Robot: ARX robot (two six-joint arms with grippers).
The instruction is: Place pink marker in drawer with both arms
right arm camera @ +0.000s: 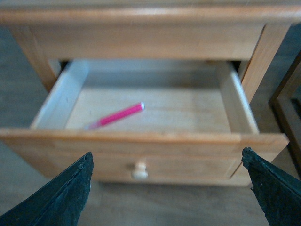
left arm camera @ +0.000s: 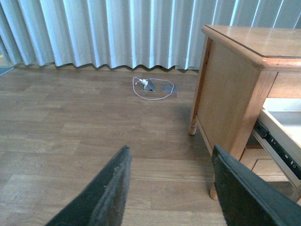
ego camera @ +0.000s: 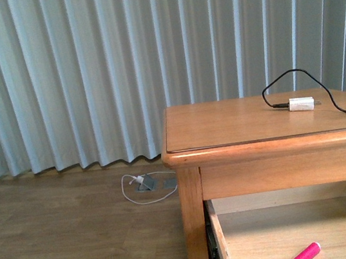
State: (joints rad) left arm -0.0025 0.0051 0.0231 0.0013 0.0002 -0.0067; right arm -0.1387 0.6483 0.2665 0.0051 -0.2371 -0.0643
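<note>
the drawer [right arm camera: 141, 137] stands open out of the wooden cabinet [ego camera: 237, 120], its round knob [right arm camera: 139, 170] on the front panel. the pink marker [right arm camera: 115, 116] lies flat on the drawer's floor, slantwise, one end close to the front wall and the other pointing toward the middle. nothing is touching it. the right tool [right arm camera: 167, 155] hangs out in front of the drawer's front panel with its two dark fingers spread wide apart and nothing between them. the left tool [left arm camera: 170, 155] is off beside the cabinet, over the wooden floor [left arm camera: 70, 122], also spread open and empty. on the cabinet's top, toward its back right corner, sits a white charger [ego camera: 301, 104] with a black cable [ego camera: 295, 75] looping around it. a pale pleated curtain [ego camera: 54, 75] hangs behind.
</note>
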